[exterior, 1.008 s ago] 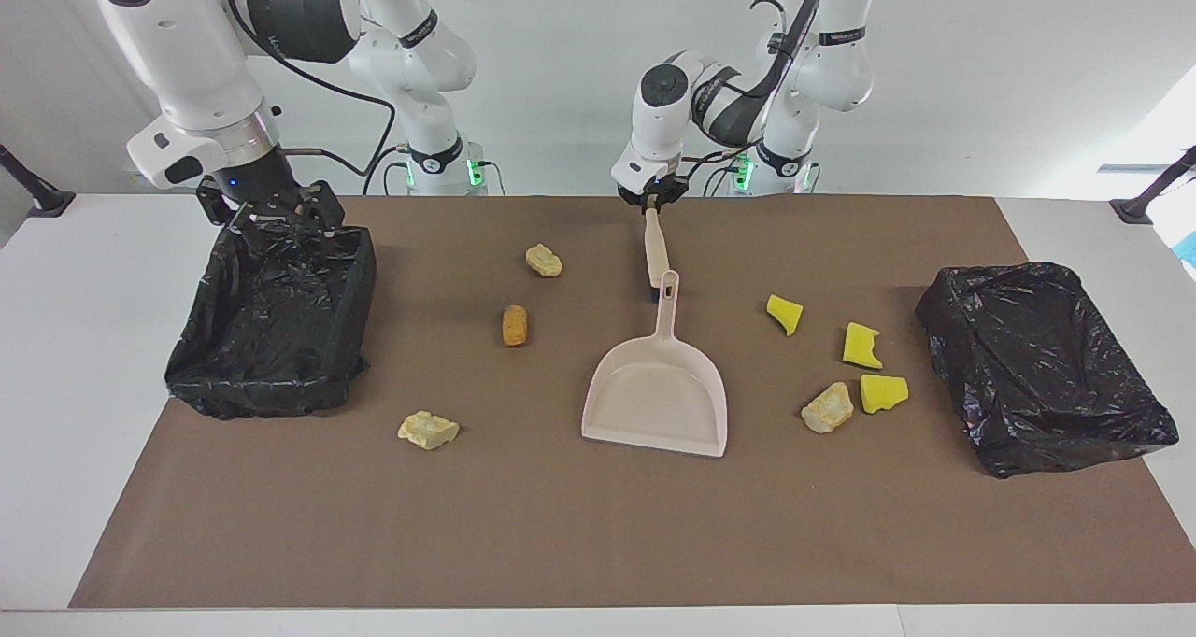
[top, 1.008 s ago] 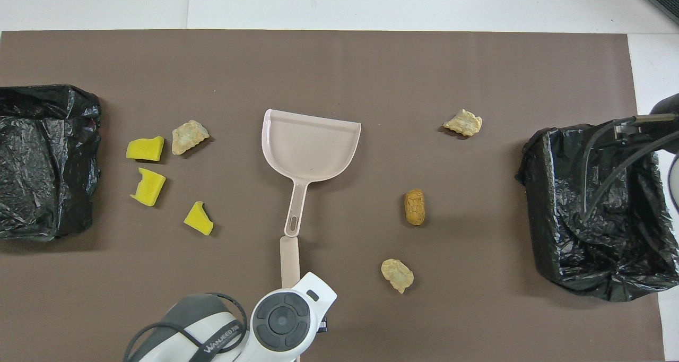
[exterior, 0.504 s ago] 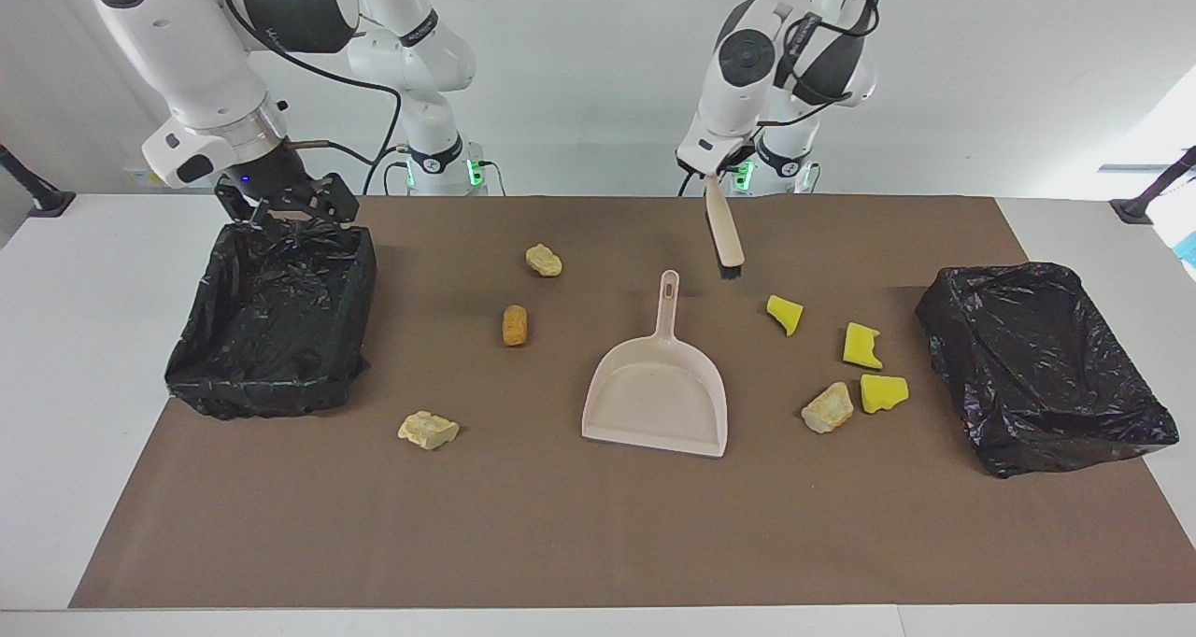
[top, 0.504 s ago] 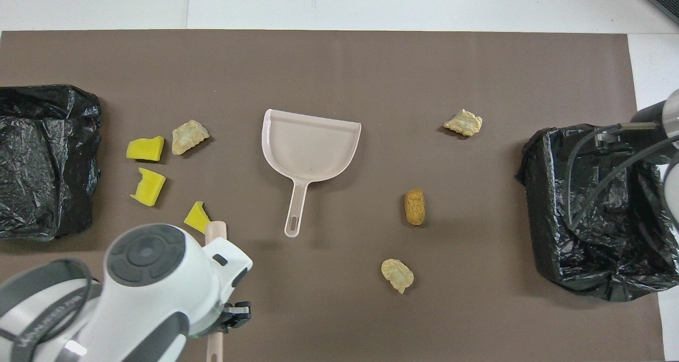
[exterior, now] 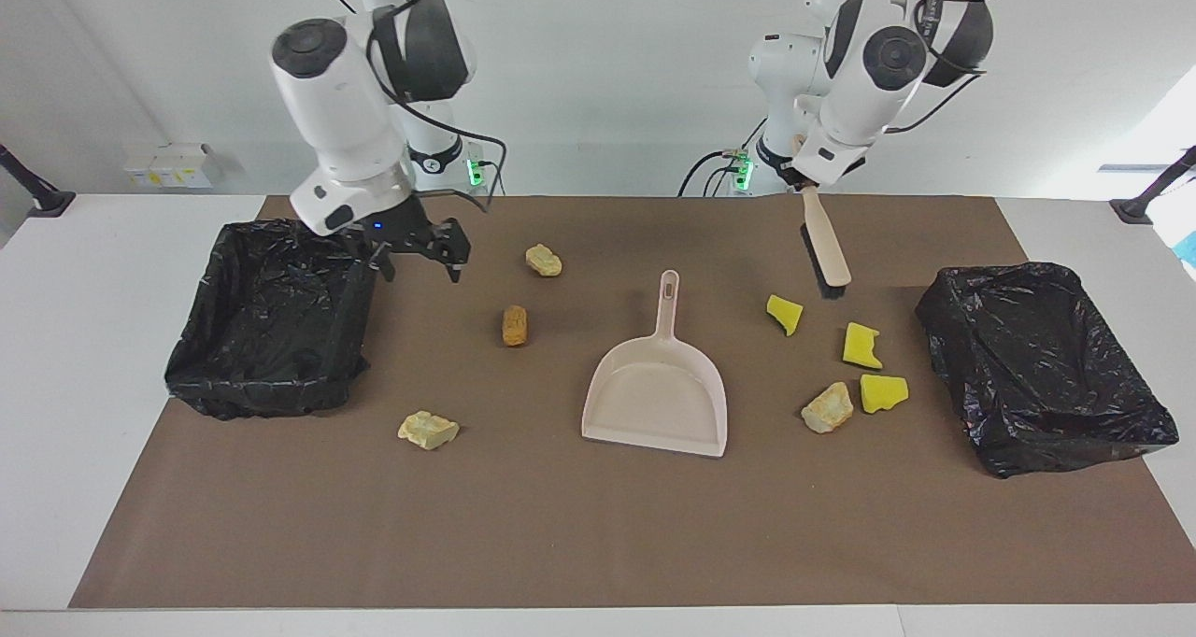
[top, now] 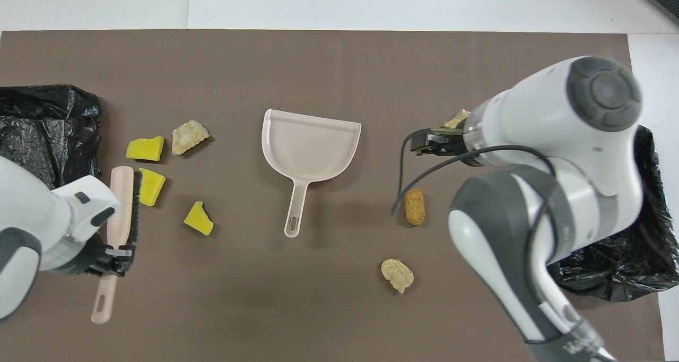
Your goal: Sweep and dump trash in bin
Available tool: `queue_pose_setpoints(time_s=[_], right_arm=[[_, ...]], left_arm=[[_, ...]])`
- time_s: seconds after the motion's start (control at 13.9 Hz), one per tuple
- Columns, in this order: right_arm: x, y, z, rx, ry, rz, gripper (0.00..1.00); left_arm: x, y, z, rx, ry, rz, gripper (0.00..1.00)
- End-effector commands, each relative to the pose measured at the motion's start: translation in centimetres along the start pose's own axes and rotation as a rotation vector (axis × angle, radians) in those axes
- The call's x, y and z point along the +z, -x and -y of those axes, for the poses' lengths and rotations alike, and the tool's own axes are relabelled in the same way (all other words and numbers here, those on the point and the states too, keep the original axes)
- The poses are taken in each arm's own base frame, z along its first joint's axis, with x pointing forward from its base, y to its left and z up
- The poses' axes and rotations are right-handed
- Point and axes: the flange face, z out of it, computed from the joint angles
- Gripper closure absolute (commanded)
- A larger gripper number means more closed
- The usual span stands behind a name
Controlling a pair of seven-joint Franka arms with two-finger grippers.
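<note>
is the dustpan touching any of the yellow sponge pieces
Apart. The overhead view shows bare mat between the dustpan and the nearest sponge piece; the facing view agrees.

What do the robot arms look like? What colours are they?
Both arms are glossy white with rounded, chunky shapes and dark grey round caps at the joints. Black cables loop along them. Each ends in a small black gripper: the left gripper and the right gripper, which has a tiny blue light just above it. Green lights glow at the bases.
</note>
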Motion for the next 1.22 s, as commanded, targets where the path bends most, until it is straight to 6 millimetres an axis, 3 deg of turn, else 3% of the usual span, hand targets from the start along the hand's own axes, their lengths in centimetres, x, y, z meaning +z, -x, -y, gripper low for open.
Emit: queue_pose_setpoints(time_s=[0.0,0.14,0.29,0.43,0.58,0.79,1.15], right_arm=[[2.2,2.0,5.4,0.070,-0.030,-0.029,0.00],[5.1,3.6,9.7,0.071,-0.007,-0.049,0.00],[8.2,5.5,13.1,0.111,0.042,-0.068,0.00],[11.3,7.2,16.6,0.124,0.076,-0.092,0.00],[14.0,8.4,18.8,0.126,0.065,-0.131,0.00],[15.1,10.4,20.5,0.133,0.053,-0.129,0.01],[16.0,11.4,20.2,0.121,0.065,-0.095,0.17]], left_arm=[[-1.7,-5.0,2.9,0.035,-0.033,-0.016,1.00],[-0.5,-8.8,3.2,0.037,-0.072,-0.014,1.00],[1.9,-11.3,2.9,0.047,-0.078,-0.015,1.00],[4.0,-12.4,2.5,0.056,-0.074,-0.018,1.00],[5.6,-12.6,2.4,0.058,-0.072,-0.021,1.00],[8.0,-12.1,2.3,0.067,-0.070,-0.020,1.00],[9.3,-10.6,2.0,0.075,-0.056,0.002,1.00]])
